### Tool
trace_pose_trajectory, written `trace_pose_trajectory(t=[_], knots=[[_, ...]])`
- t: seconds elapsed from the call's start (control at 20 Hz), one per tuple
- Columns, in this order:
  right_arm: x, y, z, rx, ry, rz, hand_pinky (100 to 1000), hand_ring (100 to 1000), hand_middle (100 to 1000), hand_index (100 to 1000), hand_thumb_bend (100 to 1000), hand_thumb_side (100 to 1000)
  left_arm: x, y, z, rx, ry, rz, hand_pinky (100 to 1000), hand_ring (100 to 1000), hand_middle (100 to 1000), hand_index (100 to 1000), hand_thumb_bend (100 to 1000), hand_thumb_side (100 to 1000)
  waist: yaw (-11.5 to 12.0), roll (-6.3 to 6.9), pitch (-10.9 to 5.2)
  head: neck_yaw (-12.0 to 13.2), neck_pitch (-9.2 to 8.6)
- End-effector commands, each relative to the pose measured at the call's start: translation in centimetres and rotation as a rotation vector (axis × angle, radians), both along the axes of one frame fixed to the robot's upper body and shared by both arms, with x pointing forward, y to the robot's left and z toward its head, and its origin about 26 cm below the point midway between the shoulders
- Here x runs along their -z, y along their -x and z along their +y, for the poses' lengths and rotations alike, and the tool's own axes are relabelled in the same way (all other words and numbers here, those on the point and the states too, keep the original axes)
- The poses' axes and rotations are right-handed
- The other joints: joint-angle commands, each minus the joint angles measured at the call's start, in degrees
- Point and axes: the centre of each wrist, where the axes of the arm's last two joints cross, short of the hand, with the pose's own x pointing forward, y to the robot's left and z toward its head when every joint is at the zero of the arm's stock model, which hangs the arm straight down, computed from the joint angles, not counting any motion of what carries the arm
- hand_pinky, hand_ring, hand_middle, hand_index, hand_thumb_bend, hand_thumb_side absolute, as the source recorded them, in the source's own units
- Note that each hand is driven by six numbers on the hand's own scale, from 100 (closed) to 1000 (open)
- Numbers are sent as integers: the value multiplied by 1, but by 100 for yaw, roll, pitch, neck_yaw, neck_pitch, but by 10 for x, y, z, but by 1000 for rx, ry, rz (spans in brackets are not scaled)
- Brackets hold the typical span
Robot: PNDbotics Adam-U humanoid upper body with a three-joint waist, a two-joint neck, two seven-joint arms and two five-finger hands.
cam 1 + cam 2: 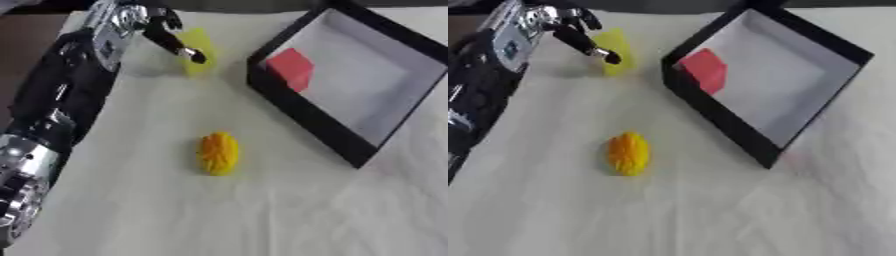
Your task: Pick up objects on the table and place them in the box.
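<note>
The left hand (166, 30) is reaching across the worktop (262, 210) to the yellow block (199, 54) at the far side, its fingers (179, 47) open beside it, probably to lift it toward the box (302, 117). A red block (291, 67) is already lying inside, against the near wall. The orange ridged object (219, 152) is waiting mid-worktop. The hand's far side is hidden; the right hand isn't showing.

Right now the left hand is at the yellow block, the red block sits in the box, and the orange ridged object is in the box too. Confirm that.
Not quite. The orange ridged object is not in the box; the left eye view shows it lying on the table, in front of the box. The rest holds: the left hand is at the yellow block, and the red block sits in the box.
</note>
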Motion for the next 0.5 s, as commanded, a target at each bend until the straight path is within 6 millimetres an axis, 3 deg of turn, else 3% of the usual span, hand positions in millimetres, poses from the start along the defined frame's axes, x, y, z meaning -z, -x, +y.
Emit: trace_pose_trajectory(t=[0.05,0.5], knots=[[-9,2,2,1,22,-24,970,882,841,892,100,582,-12,2,3,17,17,-37,881,881,864,892,697,610,-14,47,-9,20,-69],[-9,1,3,-1,24,-23,972,883,841,892,100,580,-7,0,3,30,12,-32,870,873,847,879,587,586,-52,54,40,59,-110]])
